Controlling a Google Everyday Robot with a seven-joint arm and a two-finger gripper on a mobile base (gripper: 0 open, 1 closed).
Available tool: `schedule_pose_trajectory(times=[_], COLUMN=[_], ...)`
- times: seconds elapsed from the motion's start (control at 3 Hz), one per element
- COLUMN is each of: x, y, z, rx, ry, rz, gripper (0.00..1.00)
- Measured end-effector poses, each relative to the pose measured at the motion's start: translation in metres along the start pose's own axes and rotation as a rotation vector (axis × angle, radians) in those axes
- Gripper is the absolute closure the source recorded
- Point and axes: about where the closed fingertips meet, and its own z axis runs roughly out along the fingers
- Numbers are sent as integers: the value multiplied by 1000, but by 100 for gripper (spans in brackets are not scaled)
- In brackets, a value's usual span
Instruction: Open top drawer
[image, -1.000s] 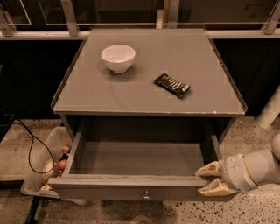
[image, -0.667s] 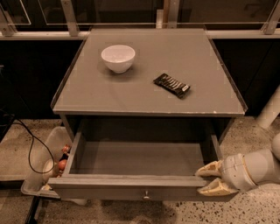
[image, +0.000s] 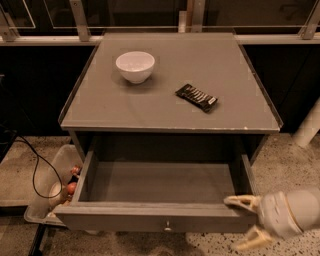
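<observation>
Camera view looks down on a grey square-topped cabinet (image: 165, 112) with the wide, shallow grey top drawer (image: 115, 218) standing far out toward the camera, its bare inside floor showing and nothing visible in it. My pale two-finger gripper (image: 232, 224) sits at the drawer's front right corner, coming in from the right edge of the picture; its fingers are spread apart, the upper one lying along the top edge of the front panel and the lower one down below the panel, so I judge it open and not clamped on anything. The drawer's front runs left to right across the view and slides toward the camera, so nearly all of it lies to my left, and the small round metal knob (image: 168, 226) at the panel's centre is well apart from my fingers. I judge the opening as good as done. On the cabinet top stand a white round bowl (image: 135, 66) and, well apart to its right, a dark wrapped snack bar (image: 196, 97). Around the cabinet is speckled floor (image: 285, 165), with a clear plastic bin (image: 55, 170) and a black cable (image: 34, 172) just left of the drawer
</observation>
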Motion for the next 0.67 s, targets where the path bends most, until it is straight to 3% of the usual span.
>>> schedule_pose_trajectory(times=[0.67], x=[8], y=[33], z=[-6], rx=[-20], ry=[-7], rz=[0], gripper=[84])
